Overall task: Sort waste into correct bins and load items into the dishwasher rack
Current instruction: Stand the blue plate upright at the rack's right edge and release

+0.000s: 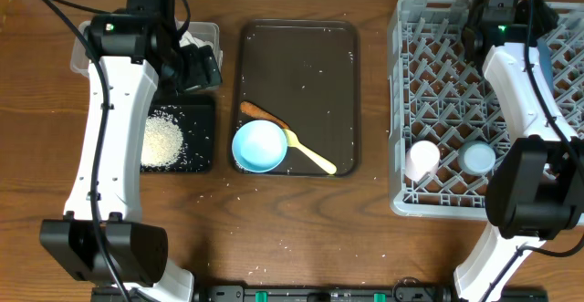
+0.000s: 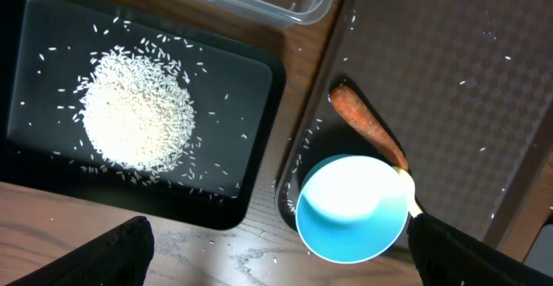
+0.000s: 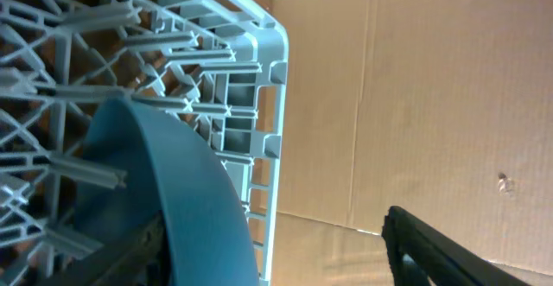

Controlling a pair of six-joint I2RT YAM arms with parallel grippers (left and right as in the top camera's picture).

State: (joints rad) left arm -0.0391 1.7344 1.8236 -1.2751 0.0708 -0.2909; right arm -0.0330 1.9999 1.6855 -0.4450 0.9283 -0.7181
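The left tool [image 2: 281, 234] is standing wide open over the edge of the black tray [image 2: 259, 70]. The bowl [image 2: 352, 206] is lying on the brown tray [image 1: 310, 65], to this tool's right, with the stick [image 2: 367, 123] slanting just beside it. The right tool [image 3: 272, 243] is standing open around the plate [image 3: 173, 191] in the rack [image 3: 251, 61], well apart, so the left arm is nearer.

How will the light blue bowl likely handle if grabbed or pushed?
The light blue bowl looks like smooth rigid plastic: probably light, slippery at the rim. Upright and wide, unlikely to tip. The spoon and carrot stick lie close beside it; a push would likely nudge them.
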